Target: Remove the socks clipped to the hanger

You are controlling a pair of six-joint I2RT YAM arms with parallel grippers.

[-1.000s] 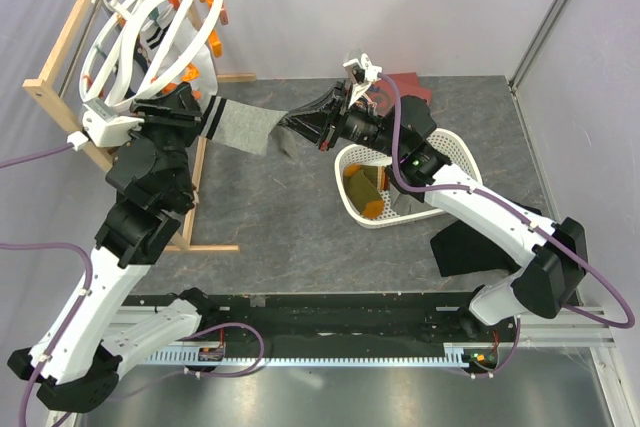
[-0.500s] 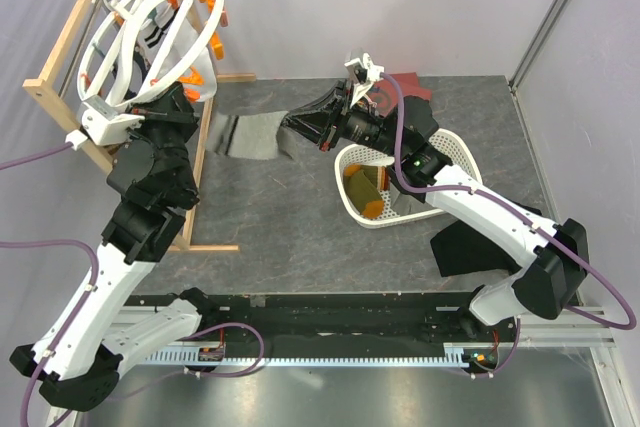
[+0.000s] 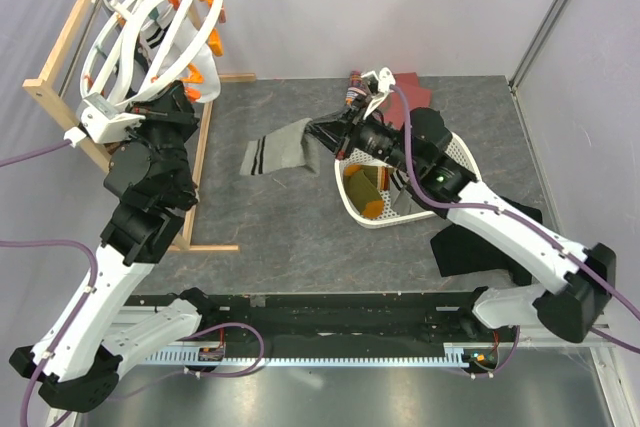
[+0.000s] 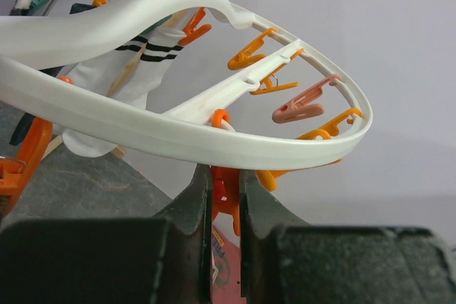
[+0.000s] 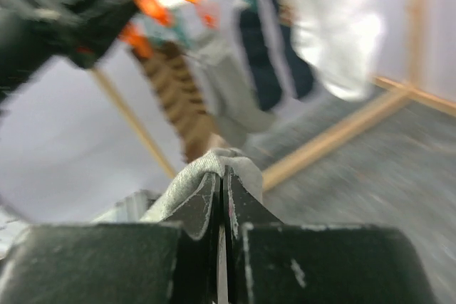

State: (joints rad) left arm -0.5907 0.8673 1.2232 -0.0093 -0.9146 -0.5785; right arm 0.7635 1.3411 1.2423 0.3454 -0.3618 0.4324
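Note:
The white ring hanger [image 3: 150, 22] hangs tilted on the wooden rack at the back left, with orange clips around its rim. My left gripper [image 3: 188, 87] is shut on an orange clip [image 4: 226, 189] just under the hanger's rim [image 4: 178, 133]. A white sock with black stripes [image 4: 121, 76] is still clipped there. My right gripper [image 3: 325, 134] is shut on a grey sock [image 3: 275, 152] with dark stripes, which trails left over the table, free of the hanger. In the right wrist view the grey fabric [image 5: 214, 169] bunches over the jaws [image 5: 222, 186], and several clipped socks [image 5: 256, 55] show blurred behind.
A white mesh basket [image 3: 455, 152] with olive and orange fabric inside stands under the right arm. A maroon shirt [image 3: 405, 85] lies at the back. A black cloth [image 3: 470, 247] lies at the front right. The wooden rack frame [image 3: 60, 47] stands at the left.
The grey sock has come off the hanger. My right gripper has pulled it to the right, toward the basket. The left gripper has stayed at the hanger's clip.

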